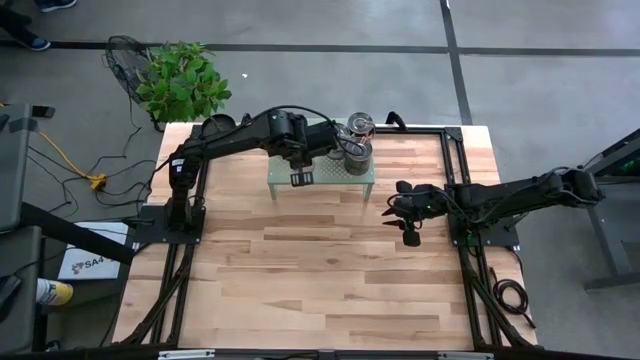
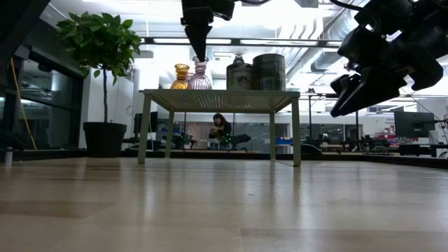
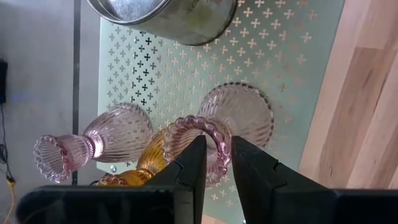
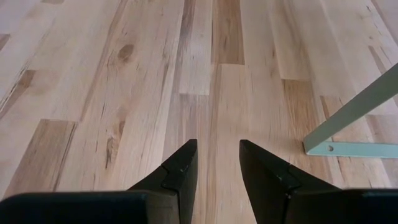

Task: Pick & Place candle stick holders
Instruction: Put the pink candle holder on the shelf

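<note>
- Left gripper (image 3: 216,163): fingers standing narrowly parted astride the beaded rim of a pink glass holder (image 3: 233,118), which is sitting upright on the perforated green stand (image 3: 292,68).
- Risk: a snagged rim is likely tipping it into the amber holder (image 3: 146,163) touching beside it.
- Room: stand edge lying close beyond; second pink holder (image 3: 93,140) lying toppled nearby.
- Right gripper (image 4: 214,163): hanging spread and empty over bare table (image 4: 124,74).

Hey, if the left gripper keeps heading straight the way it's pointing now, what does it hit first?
Most likely the beaded rim of the pink glass holder directly below: the left gripper straddles that rim, fingers slightly apart. Depth is unclear, so contact may already exist.
</note>
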Available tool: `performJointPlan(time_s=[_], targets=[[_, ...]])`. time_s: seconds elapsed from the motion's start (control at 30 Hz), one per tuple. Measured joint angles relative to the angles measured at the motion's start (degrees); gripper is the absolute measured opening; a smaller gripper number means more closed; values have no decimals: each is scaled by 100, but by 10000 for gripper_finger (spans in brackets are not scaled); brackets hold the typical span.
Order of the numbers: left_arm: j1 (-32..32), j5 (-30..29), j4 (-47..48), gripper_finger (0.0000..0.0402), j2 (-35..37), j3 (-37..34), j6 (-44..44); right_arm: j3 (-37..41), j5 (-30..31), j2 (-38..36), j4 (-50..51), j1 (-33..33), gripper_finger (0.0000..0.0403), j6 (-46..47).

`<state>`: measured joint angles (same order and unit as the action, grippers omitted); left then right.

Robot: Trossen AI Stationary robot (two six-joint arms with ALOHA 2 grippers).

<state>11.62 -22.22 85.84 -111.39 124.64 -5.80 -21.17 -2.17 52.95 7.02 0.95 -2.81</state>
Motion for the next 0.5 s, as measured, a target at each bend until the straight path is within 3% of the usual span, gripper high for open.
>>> performJointPlan(time_s=[0.5], targets=[[0,-428,17,75,0,2,9,0,2,0,44,2,114,24]])
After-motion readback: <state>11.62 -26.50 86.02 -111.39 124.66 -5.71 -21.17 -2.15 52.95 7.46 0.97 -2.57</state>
